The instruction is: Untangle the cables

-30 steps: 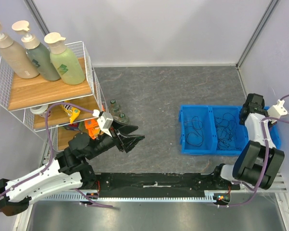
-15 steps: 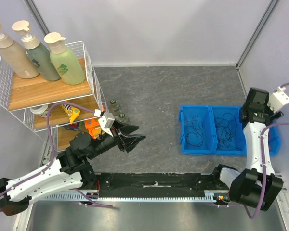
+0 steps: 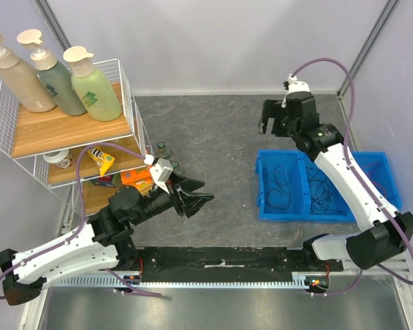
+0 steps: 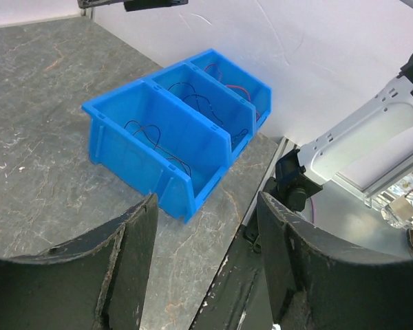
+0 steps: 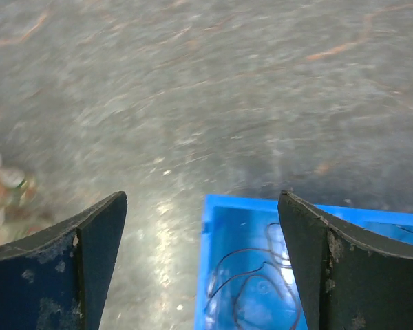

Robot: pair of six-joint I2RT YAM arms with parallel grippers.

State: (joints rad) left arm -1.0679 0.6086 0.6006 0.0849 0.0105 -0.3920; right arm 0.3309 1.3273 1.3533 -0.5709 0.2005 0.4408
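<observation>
Right pincer (image 3: pixel 272 128): jaws wide apart, nothing betw them. It hangs over bare table (image 3: pixel 213 130) just past the far-left corner of the blue bin (image 3: pixel 303 214), not over the wires. Left pincer (image 3: pixel 201 195) is also apart & empty, high over the table, well left of the bin and pointing toward it.

Cables (image 3: pixel 281 185) are all inside the bin, none on the table. Black loops lie in the left & middle compartments. The left wrist view shows red wires (image 4: pixel 230 74) in the compartment farthest from it. Whether the strands are actually knotted is too fine to tell.

What could go wrong, as I judge it:
- Wires are thin & springy, so a pinch prob catches several strands at once. Pulling then tightens the snarl instead of freeing it.
- Bin looks light. A snagged loop could drag or tip it, esp w/ nothing holding it down.
- Compartments are narrow w/ tall dividers, so wide jaws coming down off-centre may hit a wall or the rim.
- A lifted loop may hook over a divider & pull its neighbours along.
- Right wrist view is blurred, so aiming from it is unreliable.
</observation>
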